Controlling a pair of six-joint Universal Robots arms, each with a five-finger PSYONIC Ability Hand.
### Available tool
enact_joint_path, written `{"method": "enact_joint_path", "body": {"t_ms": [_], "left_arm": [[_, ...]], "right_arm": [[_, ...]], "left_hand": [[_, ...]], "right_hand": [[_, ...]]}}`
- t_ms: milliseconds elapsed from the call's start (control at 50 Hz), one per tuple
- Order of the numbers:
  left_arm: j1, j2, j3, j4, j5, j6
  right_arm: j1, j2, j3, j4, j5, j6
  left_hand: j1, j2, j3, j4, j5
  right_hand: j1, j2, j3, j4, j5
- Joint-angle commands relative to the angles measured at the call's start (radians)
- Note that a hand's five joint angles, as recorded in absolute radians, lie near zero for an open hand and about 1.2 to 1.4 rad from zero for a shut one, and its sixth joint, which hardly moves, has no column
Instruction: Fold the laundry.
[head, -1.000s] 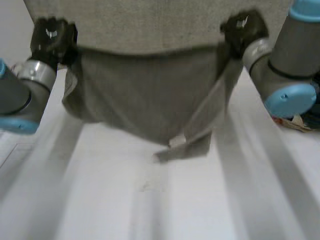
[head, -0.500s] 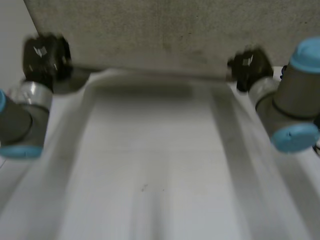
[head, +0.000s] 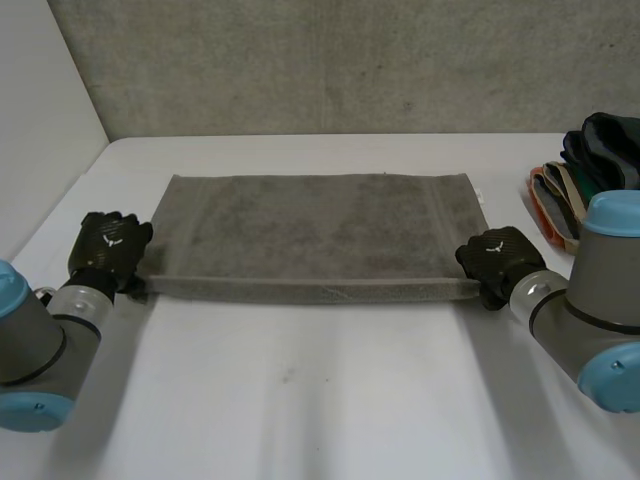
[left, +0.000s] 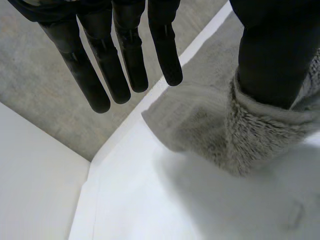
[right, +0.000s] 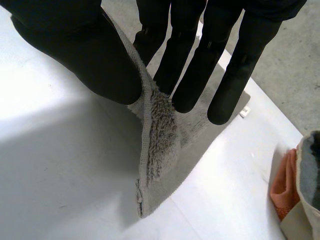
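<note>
A grey towel (head: 310, 235) lies flat on the white table (head: 320, 400), doubled over, its folded near edge running between my two hands. My left hand (head: 108, 243) is at the near left corner. In the left wrist view its fingers (left: 125, 55) are straight and lifted off the cloth, while the thumb (left: 270, 55) still sits in the bunched towel corner (left: 250, 135). My right hand (head: 497, 258) is at the near right corner. In the right wrist view its thumb (right: 90, 55) and fingers (right: 200, 65) pinch the towel's corner (right: 160, 130) between them.
A pile of folded coloured cloths (head: 590, 170) sits at the table's far right, beside my right arm, with its edge (right: 300, 185) beyond the right hand. A grey wall (head: 320, 60) runs along the back and a white wall (head: 40, 130) along the left.
The towel, held up and hanging a second ago, has swung forward and now lies flat on the table. Both hands have come down to the table and the left hand's fingers have opened.
</note>
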Motion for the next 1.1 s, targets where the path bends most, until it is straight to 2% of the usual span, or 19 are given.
{"method": "enact_joint_path", "body": {"t_ms": [20, 60, 240, 280, 340, 360, 380, 440, 460, 520, 580, 600, 660, 820, 920, 1100], "left_arm": [[-0.001, 0.032, -0.037, -0.061, 0.004, -0.016], [0.002, 0.048, -0.046, -0.080, 0.007, -0.016], [0.022, 0.184, -0.107, -0.236, 0.059, -0.004], [0.022, 0.235, -0.121, -0.294, 0.059, -0.001], [0.028, 0.340, -0.143, -0.446, 0.061, 0.010], [0.030, 0.362, -0.147, -0.484, 0.061, 0.018], [0.036, 0.409, -0.157, -0.586, 0.064, 0.050], [0.042, 0.469, -0.172, -0.754, 0.069, 0.145], [0.044, 0.489, -0.180, -0.832, 0.069, 0.210], [0.045, 0.493, -0.184, -0.906, 0.069, 0.306], [0.045, 0.473, -0.161, -0.873, 0.067, 0.378], [0.044, 0.436, -0.135, -0.820, 0.066, 0.386], [0.027, 0.355, -0.072, -0.721, 0.055, 0.377], [-0.080, 0.096, 0.178, -0.440, 0.047, 0.292], [-0.137, -0.079, 0.384, -0.289, -0.005, 0.280], [-0.217, -0.319, 0.638, -0.273, -0.065, 0.263]], "right_arm": [[-0.003, -0.042, 0.030, 0.001, -0.013, -0.001], [-0.003, -0.049, 0.035, 0.001, -0.016, -0.003], [0.003, -0.088, 0.035, 0.071, -0.008, -0.052], [0.003, -0.118, 0.033, 0.134, -0.008, -0.093], [0.000, -0.184, 0.045, 0.315, 0.003, -0.217], [-0.005, -0.209, 0.064, 0.420, 0.006, -0.287], [-0.009, -0.221, 0.076, 0.471, 0.010, -0.320], [-0.057, -0.252, 0.101, 0.593, 0.018, -0.421], [-0.065, -0.255, 0.102, 0.595, 0.021, -0.434], [-0.082, -0.253, 0.090, 0.544, 0.033, -0.440], [-0.082, -0.232, 0.075, 0.498, 0.047, -0.438], [-0.082, -0.209, 0.061, 0.463, 0.052, -0.432], [-0.077, -0.134, 0.007, 0.377, 0.064, -0.408], [-0.056, 0.036, -0.166, 0.166, 0.121, -0.363], [-0.052, 0.138, -0.293, 0.049, 0.136, -0.363], [-0.048, 0.285, -0.471, 0.016, 0.136, -0.359]], "left_hand": [[0.406, 0.408, 0.405, 0.414, 0.426], [0.750, 0.752, 0.749, 0.757, 0.770], [0.757, 0.759, 0.756, 0.764, 0.777], [0.757, 0.759, 0.756, 0.764, 0.777], [0.757, 0.759, 0.756, 0.764, 0.777], [0.757, 0.759, 0.756, 0.764, 0.777], [0.757, 0.759, 0.756, 0.764, 0.777], [0.757, 0.759, 0.756, 0.764, 0.777], [0.757, 0.759, 0.756, 0.764, 0.777], [0.757, 0.759, 0.756, 0.764, 0.777], [0.757, 0.759, 0.756, 0.764, 0.777], [0.757, 0.759, 0.756, 0.764, 0.777], [0.757, 0.759, 0.756, 0.764, 0.777], [0.757, 0.759, 0.756, 0.764, 0.777], [0.757, 0.759, 0.756, 0.764, 0.777], [0.757, 0.759, 0.756, 0.764, 0.777]], "right_hand": [[0.265, 0.209, 0.201, 0.195, 0.199], [0.265, 0.209, 0.201, 0.195, 0.199], [0.265, 0.209, 0.201, 0.195, 0.199], [0.265, 0.209, 0.201, 0.195, 0.199], [0.265, 0.209, 0.201, 0.195, 0.199], [0.265, 0.209, 0.201, 0.195, 0.199], [0.265, 0.209, 0.201, 0.195, 0.199], [0.265, 0.209, 0.201, 0.195, 0.199], [0.265, 0.209, 0.201, 0.195, 0.199], [0.265, 0.209, 0.201, 0.195, 0.199], [0.265, 0.209, 0.201, 0.195, 0.199], [0.265, 0.209, 0.201, 0.195, 0.199], [0.265, 0.209, 0.201, 0.195, 0.199], [0.265, 0.209, 0.201, 0.195, 0.199], [0.265, 0.209, 0.201, 0.195, 0.199], [0.265, 0.209, 0.201, 0.195, 0.199]]}}
